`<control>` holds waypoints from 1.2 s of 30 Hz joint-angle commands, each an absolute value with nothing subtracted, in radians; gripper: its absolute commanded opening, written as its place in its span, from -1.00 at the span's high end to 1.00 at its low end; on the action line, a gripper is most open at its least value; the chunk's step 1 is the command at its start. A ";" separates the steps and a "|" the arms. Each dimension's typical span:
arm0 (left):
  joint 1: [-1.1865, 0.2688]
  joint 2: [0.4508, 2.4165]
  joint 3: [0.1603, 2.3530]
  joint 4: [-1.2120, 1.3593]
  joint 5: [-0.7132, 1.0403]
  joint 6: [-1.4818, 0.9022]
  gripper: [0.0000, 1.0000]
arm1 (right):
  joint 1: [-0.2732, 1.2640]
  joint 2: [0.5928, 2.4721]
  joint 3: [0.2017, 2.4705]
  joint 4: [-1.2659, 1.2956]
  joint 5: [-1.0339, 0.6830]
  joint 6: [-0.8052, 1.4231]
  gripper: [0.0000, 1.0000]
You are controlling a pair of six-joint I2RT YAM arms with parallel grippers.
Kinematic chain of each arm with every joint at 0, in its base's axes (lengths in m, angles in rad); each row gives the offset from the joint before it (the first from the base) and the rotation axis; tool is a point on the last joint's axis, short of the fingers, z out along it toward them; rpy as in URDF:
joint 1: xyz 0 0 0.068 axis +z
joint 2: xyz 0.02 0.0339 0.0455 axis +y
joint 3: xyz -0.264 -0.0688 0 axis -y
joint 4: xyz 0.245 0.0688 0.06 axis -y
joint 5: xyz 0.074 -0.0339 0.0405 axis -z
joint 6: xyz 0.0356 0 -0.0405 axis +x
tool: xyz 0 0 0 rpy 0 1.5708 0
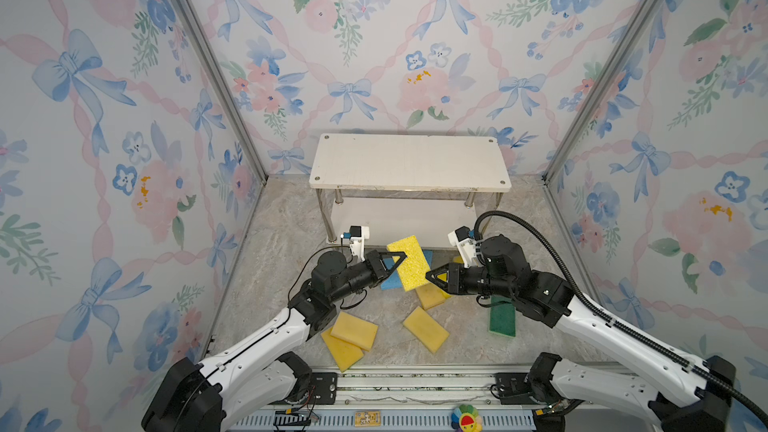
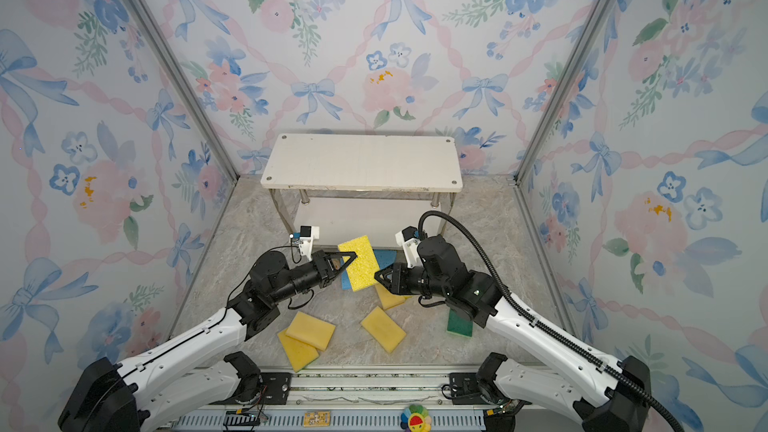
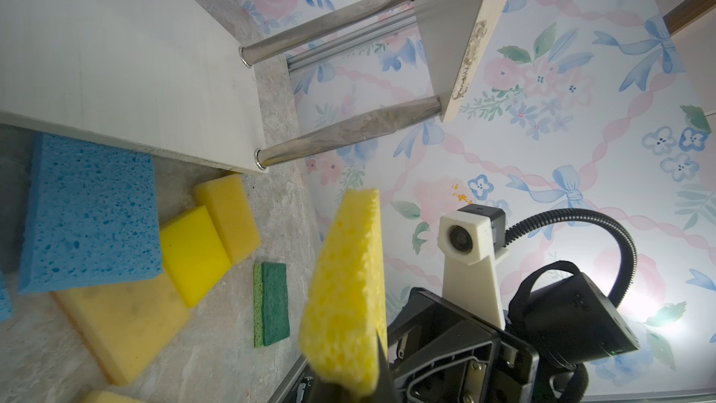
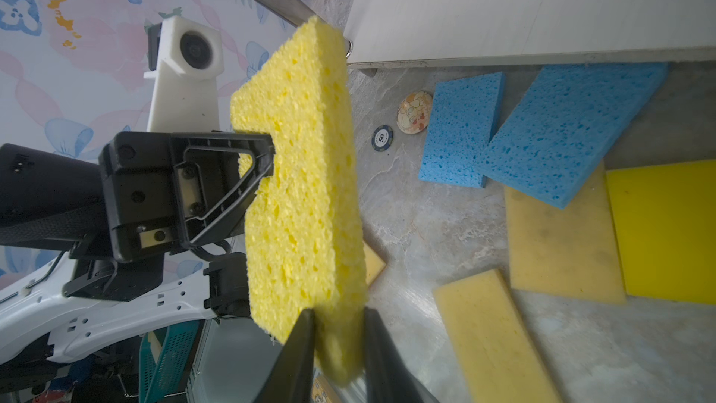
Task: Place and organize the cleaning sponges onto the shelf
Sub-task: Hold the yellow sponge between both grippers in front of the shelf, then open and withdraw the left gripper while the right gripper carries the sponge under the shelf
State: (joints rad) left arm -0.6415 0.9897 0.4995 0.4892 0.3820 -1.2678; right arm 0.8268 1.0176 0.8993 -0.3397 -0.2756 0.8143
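Your left gripper is clamped on the porous yellow sponge, holding it in the air just in front of the shelf. Your right gripper straddles its opposite end, but it's unclear whether those jaws actually press it. The other sponges lie on the floor.

Upright yellow sponge pinched by left tool; right tool fingers flank its near end. Blue sponges on floor.

free: shelf top brd, open above | obstr: sponges on floor in frt of lower brd
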 commanded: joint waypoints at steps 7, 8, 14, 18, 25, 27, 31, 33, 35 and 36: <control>-0.640 0.987 0.534 0.440 0.394 -1.223 0.53 | 0.855 1.027 0.933 -0.346 -0.225 0.817 0.93; -0.636 0.977 0.540 0.403 0.387 -1.204 0.39 | 0.856 1.022 0.932 -0.351 -0.213 0.821 0.95; -0.618 0.807 0.675 -0.064 0.156 -0.968 -0.32 | 0.876 0.955 0.844 -0.348 -0.029 0.956 1.00; -0.604 0.685 0.732 -0.218 0.031 -0.905 -0.57 | 0.929 0.961 0.747 -0.186 0.069 1.077 1.00; -0.559 0.567 0.752 -0.387 -0.041 -0.842 -0.90 | 1.033 1.199 0.815 0.040 0.158 1.108 1.00; -0.556 0.527 0.752 -0.416 -0.082 -0.839 -0.96 | 1.040 1.274 0.843 0.110 0.153 1.129 1.00; -0.550 0.459 0.763 -0.474 -0.158 -0.842 -0.96 | 1.048 1.411 0.913 0.204 0.191 1.161 1.00; -0.550 0.431 0.766 -0.490 -0.187 -0.851 -0.96 | 1.048 1.470 0.937 0.256 0.211 1.184 1.00; -0.549 0.407 0.766 -0.494 -0.201 -0.860 -0.96 | 1.046 1.529 0.967 0.303 0.227 1.203 1.00; -0.550 0.396 0.764 -0.495 -0.205 -0.865 -0.96 | 1.045 1.563 0.988 0.315 0.233 1.211 1.00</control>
State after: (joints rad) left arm -0.5556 0.4194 0.7486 -0.4480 -0.1471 -0.8715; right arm 1.0370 1.5051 0.9314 0.1959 0.1764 1.1675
